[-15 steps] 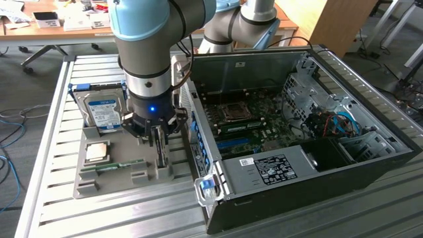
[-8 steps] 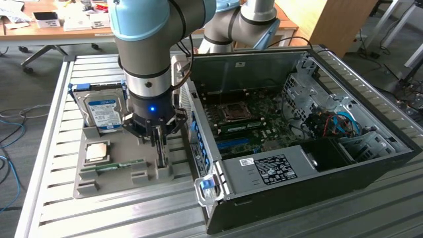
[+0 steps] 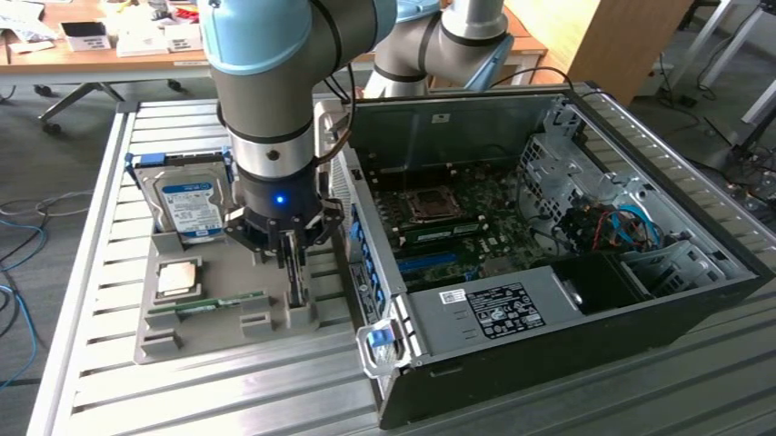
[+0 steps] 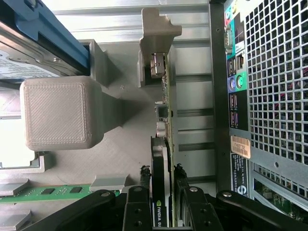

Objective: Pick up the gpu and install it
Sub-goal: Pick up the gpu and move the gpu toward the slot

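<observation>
The gpu [image 4: 162, 144] stands on edge in a slot of the grey holder tray [image 3: 182, 338], a thin card with a green board edge and a dark face. My gripper [image 4: 162, 177] comes down on it from above, its black fingers [image 4: 143, 178] pressed on either side of the card's upper edge. In the exterior view the gripper [image 3: 293, 265] sits over the tray's side nearest the open computer case [image 3: 679, 272], with the gpu [image 3: 300, 286] running down between its fingers into the slot.
On the tray there is also an upright hard drive [image 3: 192, 204] with a blue-white label, a CPU [image 3: 178, 277] and a green RAM stick [image 3: 224, 302]. The case lies open with its motherboard [image 3: 473, 222] exposed. Its perforated rear panel [image 4: 274, 96] is close beside the gpu.
</observation>
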You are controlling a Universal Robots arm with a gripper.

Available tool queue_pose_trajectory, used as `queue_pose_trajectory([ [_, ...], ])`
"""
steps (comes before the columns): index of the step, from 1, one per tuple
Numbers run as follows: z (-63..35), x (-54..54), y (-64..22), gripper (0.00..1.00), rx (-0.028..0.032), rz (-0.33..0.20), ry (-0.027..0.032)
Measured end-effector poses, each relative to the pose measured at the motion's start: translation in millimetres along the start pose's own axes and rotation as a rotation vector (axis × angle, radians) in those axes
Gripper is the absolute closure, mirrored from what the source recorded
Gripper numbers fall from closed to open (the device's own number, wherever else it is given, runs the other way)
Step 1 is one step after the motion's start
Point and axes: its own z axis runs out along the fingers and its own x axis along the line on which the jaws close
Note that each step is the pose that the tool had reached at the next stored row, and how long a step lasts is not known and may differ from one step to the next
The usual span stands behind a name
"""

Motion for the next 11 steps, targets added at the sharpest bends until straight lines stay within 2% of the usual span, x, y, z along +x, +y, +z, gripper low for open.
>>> queue_pose_trajectory([
  [9,0.0,0.0,0.0,0.67,0.0,0.0,0.0001],
  [10,-0.1,0.0,0.0,0.68,0.0001,0.0,0.0002],
  [11,0.0,0.0,0.0,0.73,0.0001,0.0,0.0001],
])
